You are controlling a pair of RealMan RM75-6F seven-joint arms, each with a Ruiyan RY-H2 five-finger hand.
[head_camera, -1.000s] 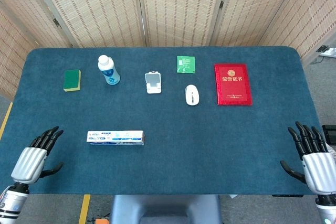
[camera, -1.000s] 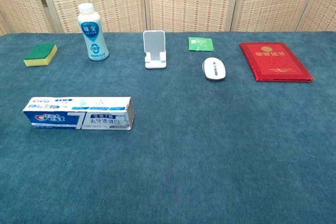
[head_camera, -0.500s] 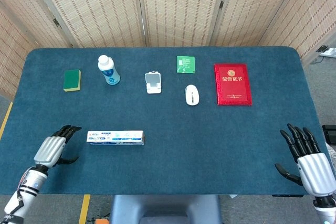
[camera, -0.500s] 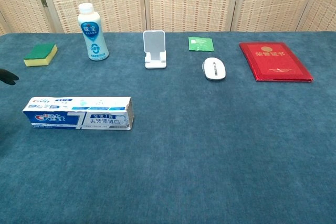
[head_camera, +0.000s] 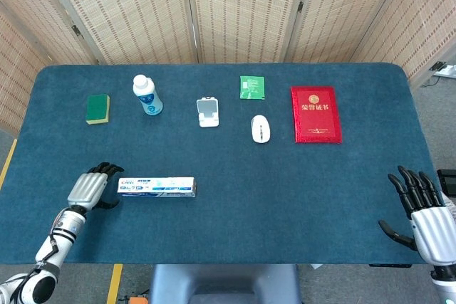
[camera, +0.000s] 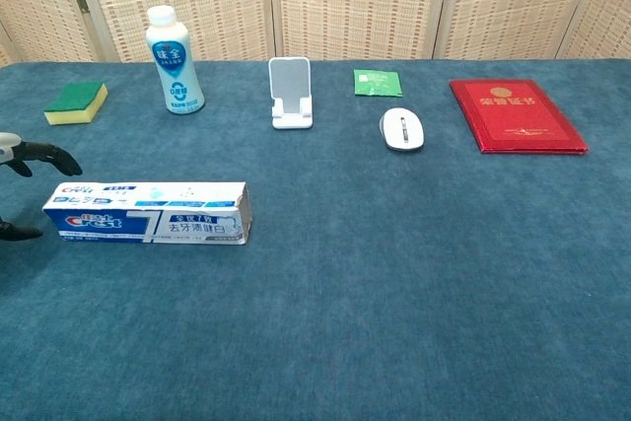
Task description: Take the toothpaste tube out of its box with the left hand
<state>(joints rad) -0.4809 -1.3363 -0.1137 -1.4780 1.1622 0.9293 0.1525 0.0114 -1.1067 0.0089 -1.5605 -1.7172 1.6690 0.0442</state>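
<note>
The toothpaste box (head_camera: pixel 157 187) is a long white and blue carton lying flat on the blue table, also clear in the chest view (camera: pixel 148 213). No tube shows; the box looks closed at both ends. My left hand (head_camera: pixel 90 188) sits just off the box's left end, fingers spread and curved toward it, holding nothing. In the chest view only its dark fingertips (camera: pixel 39 155) show at the left edge, above and below the box end. My right hand (head_camera: pixel 425 216) hovers at the table's front right corner, fingers apart and empty.
Along the back stand a green and yellow sponge (head_camera: pixel 97 108), a white bottle (head_camera: pixel 147 95), a white phone stand (head_camera: pixel 208 112), a green packet (head_camera: pixel 251 87), a white mouse (head_camera: pixel 261 129) and a red booklet (head_camera: pixel 315 114).
My left hand has moved in from the front left corner to the box's left end. The right hand shifted only slightly. The box has not moved.
</note>
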